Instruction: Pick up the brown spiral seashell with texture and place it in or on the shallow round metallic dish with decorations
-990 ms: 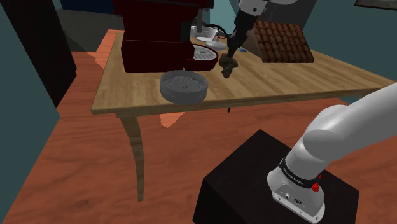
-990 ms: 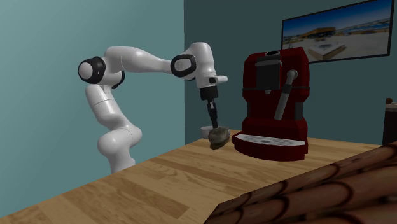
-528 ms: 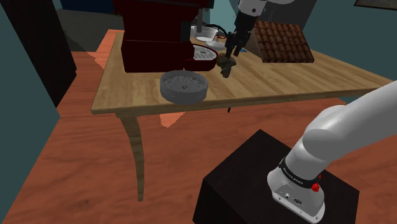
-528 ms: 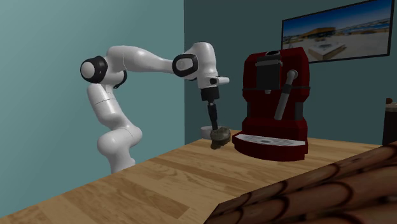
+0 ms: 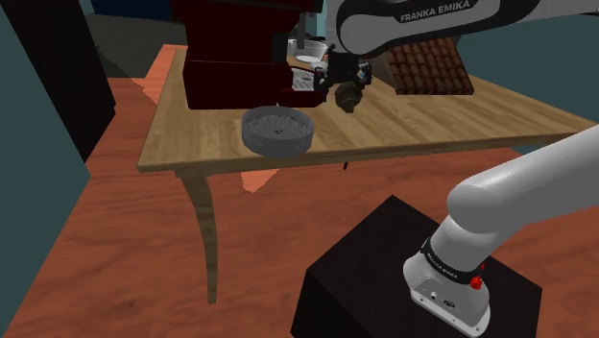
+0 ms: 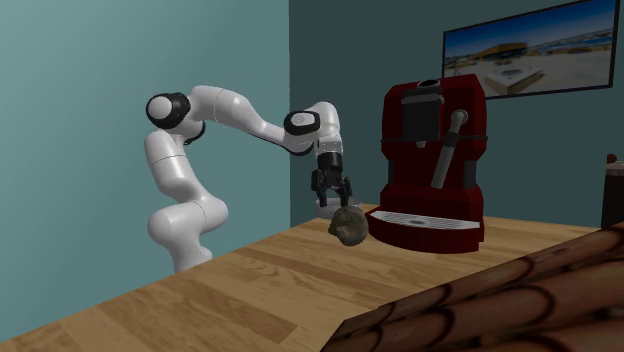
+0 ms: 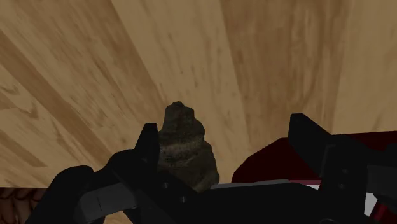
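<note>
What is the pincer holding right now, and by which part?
Nothing is clasped: the pincer stands open, and the brown spiral seashell sits beside one finger, well clear of the other.

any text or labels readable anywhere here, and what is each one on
"FRANKA EMIKA": in dark capitals on the white arm link at the top of the shoulder view.
Small lettering on the dark band near the arm's base, in the shoulder view: too small to read.
Framed picture on the wall, in the second exterior view: a landscape, no words to read.
</note>
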Robot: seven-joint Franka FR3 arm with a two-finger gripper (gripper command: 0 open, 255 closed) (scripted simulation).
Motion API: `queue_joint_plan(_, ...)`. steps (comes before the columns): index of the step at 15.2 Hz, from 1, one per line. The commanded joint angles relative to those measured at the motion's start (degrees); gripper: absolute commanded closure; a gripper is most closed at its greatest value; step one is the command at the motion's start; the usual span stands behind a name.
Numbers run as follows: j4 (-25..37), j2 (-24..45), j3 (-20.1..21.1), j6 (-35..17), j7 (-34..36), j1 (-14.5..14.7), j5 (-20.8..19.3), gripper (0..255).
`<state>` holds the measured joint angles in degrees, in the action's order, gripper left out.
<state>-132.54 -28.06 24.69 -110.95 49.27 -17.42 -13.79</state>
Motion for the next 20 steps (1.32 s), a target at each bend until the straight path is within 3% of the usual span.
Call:
queue_joint_plan(1,0.09,1.48,3.79,-0.12,9.89,-2.47,-2.47,0)
queue_joint_plan(7,-3.10,2.54,3.32,-4.41,10.53,-3.24,-3.67,0)
queue_joint_plan(15,-3.09,2.54,3.32,-4.40,10.52,-3.23,-3.67,0)
queue_joint_plan(16,-3.09,2.54,3.32,-4.40,10.52,-3.23,-3.67,255)
queue_joint_plan(20,-3.09,2.54,3.32,-4.40,10.52,-3.23,-3.67,255)
